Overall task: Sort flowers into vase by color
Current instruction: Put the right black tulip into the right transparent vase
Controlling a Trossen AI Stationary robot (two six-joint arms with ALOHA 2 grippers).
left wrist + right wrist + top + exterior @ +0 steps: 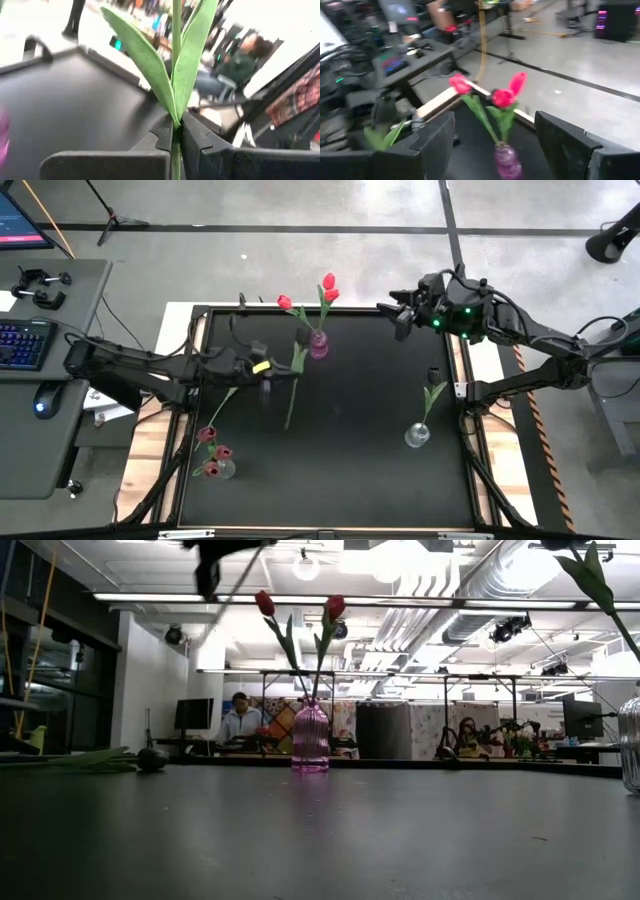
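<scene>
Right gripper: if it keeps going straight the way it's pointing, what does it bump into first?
Probably the pink vase holding two red tulips. The right gripper is open and they sit between its fingers, though how far ahead is unclear.

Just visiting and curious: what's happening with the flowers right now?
Left gripper shut on green stem. Right gripper open, facing pink vase. Nothing blocking.

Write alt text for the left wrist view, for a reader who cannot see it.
The left gripper is shut on a thin green flower stem with two long leaves, which rises between its dark fingers. Beyond it lie the black table and, blurred, a seated person in the room behind.
</scene>
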